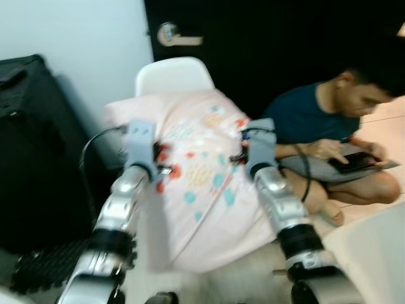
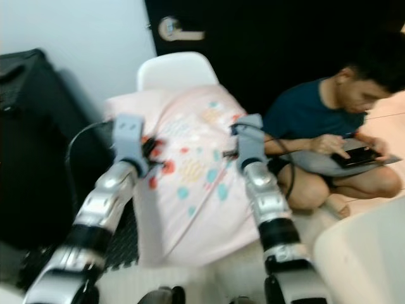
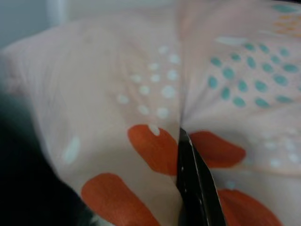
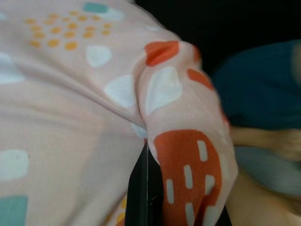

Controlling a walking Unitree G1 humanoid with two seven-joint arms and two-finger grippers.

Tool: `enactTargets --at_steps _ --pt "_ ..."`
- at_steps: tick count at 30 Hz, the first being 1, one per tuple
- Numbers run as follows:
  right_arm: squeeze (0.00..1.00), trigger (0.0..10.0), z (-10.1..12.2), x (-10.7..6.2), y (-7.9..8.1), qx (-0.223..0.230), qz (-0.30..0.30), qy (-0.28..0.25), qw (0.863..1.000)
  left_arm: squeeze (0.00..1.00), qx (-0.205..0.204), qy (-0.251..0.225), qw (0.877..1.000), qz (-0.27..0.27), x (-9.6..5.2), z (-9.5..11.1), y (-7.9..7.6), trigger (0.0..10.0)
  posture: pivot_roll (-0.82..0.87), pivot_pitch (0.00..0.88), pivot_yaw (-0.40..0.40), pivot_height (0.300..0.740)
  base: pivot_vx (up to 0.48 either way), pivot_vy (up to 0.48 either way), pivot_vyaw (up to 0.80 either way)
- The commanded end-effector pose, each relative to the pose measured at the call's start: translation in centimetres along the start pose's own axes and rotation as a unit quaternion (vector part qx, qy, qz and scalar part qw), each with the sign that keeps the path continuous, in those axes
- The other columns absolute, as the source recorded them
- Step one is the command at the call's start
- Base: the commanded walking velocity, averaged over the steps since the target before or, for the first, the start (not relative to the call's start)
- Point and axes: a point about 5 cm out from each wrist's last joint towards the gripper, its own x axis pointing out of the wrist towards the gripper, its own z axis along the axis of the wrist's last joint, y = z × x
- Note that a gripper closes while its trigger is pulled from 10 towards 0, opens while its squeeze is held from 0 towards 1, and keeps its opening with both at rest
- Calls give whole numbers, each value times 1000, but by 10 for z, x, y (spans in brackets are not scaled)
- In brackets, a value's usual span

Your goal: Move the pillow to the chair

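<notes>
Pinching pink pillow (image 1: 202, 171) betw. left claw (image 1: 159, 166) & right claw (image 1: 240, 154), held up in front of white chair (image 1: 174, 75), person (image 1: 329, 126) nearby.

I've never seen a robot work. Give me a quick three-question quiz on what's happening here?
1. True or false: the pink pillow leans on the white chair.
2. Which tool grips the pillow: A left tool, B right tool, C both?
3. What is the seated person holding?

Key: 1 false. 2 C, each tool pinches a fold of fabric. 3 A dark device, likely a phone.
</notes>
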Motion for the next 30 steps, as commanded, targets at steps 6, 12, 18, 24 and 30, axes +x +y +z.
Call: enactTargets --at_steps 6,12,18,24,30 --pt "0 10000 7 0 -39 -20 -123 3 992 0 11 -53 985 -164 12 28 -81 10000 9 78 50 740 0 0 0" --pt "0 10000 0 -3 -31 -24 -105 6 994 0 18 -36 988 -147 7 8 -61 10000 25 85 41 740 0 0 0" --pt "0 10000 10 1 -9 1 -52 -25 998 0 27 -34 995 -86 6 0 -29 10000 41 88 28 740 0 0 0" --pt "0 10000 15 -2 20 13 17 -51 998 0 27 -41 996 73 -6 0 32 10000 56 100 15 740 0 0 0" --pt "0 10000 11 -3 20 69 6 -49 996 0 63 -65 994 65 -19 3 39 10000 76 108 3 740 0 0 0"
